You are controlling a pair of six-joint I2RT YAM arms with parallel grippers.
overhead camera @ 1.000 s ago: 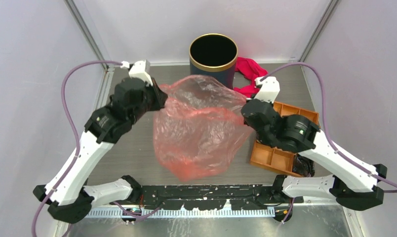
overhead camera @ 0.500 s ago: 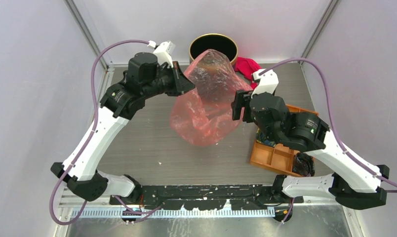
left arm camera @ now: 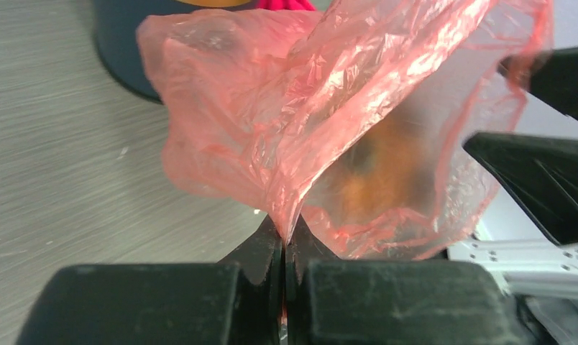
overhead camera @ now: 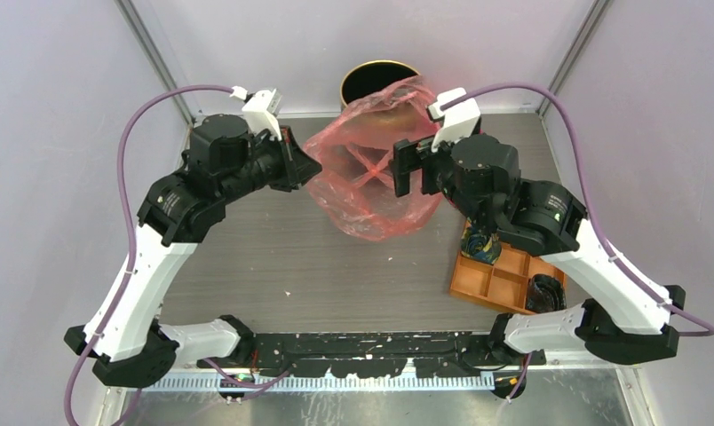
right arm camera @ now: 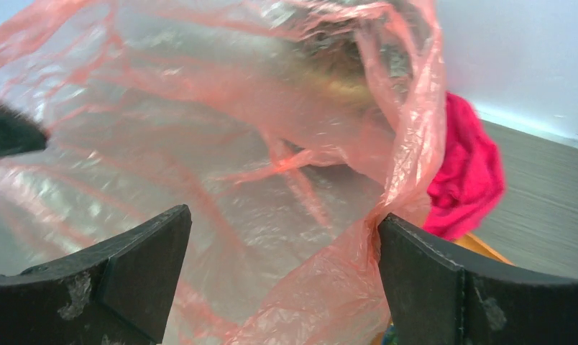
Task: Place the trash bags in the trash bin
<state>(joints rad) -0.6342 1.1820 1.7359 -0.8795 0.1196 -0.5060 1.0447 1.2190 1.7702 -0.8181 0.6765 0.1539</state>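
The translucent red-pink trash bag (overhead camera: 367, 182) hangs bunched in the air just in front of the trash bin (overhead camera: 360, 74), and its top edge overlaps the gold rim. My left gripper (overhead camera: 307, 169) is shut on a pinch of the film at the bag's left side (left arm camera: 284, 233). In the left wrist view the navy bin (left arm camera: 121, 43) stands behind the bag (left arm camera: 329, 108). My right gripper (overhead camera: 400, 169) is open at the bag's right side. Loose film (right arm camera: 200, 129) lies between its spread fingers (right arm camera: 282, 219) and brushes the right one.
An orange compartment tray (overhead camera: 504, 275) with small items sits at the right under my right arm. A magenta cloth (right arm camera: 469, 172) lies right of the bin, behind the bag. Pale enclosure walls close in the back and both sides.
My right gripper has opened and let go of the bag, shifting up and left toward the bin. The left gripper raised the bag slightly toward the bin's rim.
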